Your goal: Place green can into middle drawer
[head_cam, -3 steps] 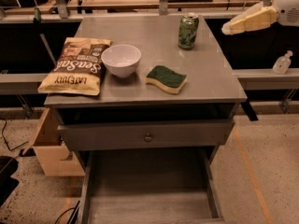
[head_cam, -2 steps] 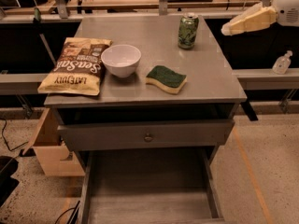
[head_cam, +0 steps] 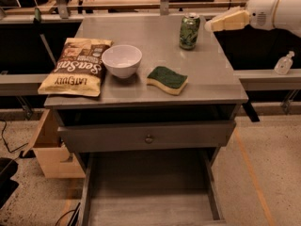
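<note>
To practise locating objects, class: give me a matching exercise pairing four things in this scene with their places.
1 green can
2 white bowl
3 middle drawer
4 gripper

A pulled out, low in front
B just right of the can
C tabletop, back right
D between chip bag and sponge

Pairs: 1-C, 2-D, 3-A, 4-B

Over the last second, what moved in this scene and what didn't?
The hand moved left toward the green can and is now close beside the can's right side, not holding it. Nothing was taken hold of or let go. The can stands upright in the same spot. The bowl, sponge, chip bag and open middle drawer are unchanged.
</note>
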